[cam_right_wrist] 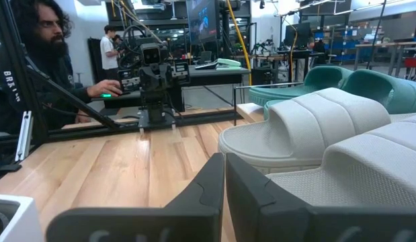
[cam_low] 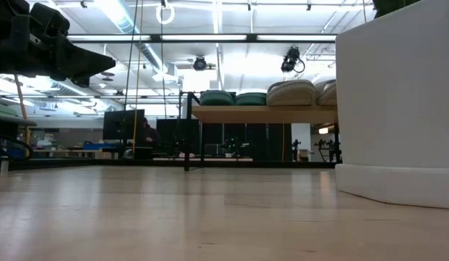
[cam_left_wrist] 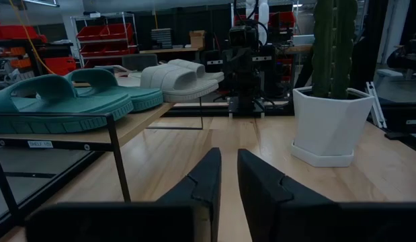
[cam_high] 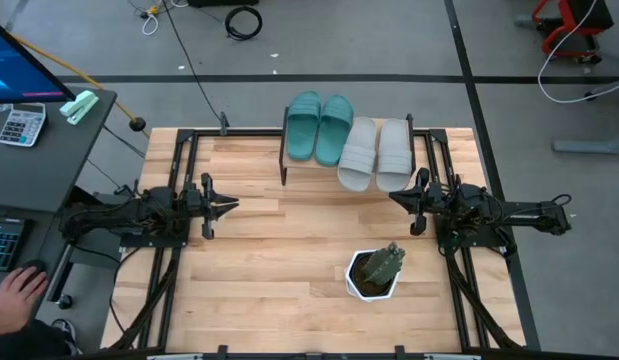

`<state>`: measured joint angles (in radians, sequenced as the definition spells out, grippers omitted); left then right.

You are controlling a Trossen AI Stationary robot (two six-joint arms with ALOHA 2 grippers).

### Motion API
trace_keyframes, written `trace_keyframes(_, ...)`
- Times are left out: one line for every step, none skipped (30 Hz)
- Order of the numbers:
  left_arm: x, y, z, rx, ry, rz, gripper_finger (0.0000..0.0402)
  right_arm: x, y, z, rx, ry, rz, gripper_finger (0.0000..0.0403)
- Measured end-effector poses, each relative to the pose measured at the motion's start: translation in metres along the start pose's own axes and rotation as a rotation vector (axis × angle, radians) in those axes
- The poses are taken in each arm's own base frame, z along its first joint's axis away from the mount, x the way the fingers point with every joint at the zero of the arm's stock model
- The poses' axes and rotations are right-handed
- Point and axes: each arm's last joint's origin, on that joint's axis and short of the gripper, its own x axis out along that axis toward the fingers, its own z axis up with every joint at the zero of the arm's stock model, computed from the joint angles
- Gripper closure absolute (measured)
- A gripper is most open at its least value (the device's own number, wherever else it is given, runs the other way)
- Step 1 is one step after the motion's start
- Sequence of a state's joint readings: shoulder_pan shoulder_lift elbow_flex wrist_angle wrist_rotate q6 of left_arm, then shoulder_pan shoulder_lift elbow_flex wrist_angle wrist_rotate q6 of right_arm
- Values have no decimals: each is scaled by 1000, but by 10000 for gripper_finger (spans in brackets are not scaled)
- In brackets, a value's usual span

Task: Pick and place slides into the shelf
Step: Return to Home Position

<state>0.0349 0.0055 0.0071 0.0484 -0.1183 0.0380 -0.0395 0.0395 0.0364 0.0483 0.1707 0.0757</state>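
All the slides lie sole-down on the shelf (cam_high: 285,160) at the table's far middle: two teal-green slides (cam_high: 319,127) on its left half and two light grey slides (cam_high: 377,152) on its right half. The grey ones reach out over the shelf's near edge. In the low view the plank top (cam_low: 260,114) carries them in a row. My left gripper (cam_high: 232,205) hovers slightly open over the table's left side, pointing right. My right gripper (cam_high: 392,197) is shut, pointing left, close to the near end of the grey slides (cam_right_wrist: 308,131). Neither gripper holds anything.
A white pot with a green cactus-like plant (cam_high: 371,275) stands on the near right part of the table. Bare wood lies between the two grippers. A person sits at a desk left of the table, one hand (cam_high: 19,290) on a mouse.
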Motion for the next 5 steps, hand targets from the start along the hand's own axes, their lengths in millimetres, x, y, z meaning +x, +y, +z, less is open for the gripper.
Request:
trace_keyframes(0,0,0,0,1,0,343,0,0,0,0,0,0,380)
trace_keyframes(0,0,0,0,0,0,342,0,0,0,0,0,0,380)
trace_keyframes(0,0,0,0,0,0,341,0,0,0,0,0,-1,380)
trace_keyframes(0,0,0,0,0,0,340,0,0,0,0,0,-1,380)
trace_keyframes(0,0,0,0,0,0,339,0,0,0,0,0,0,380)
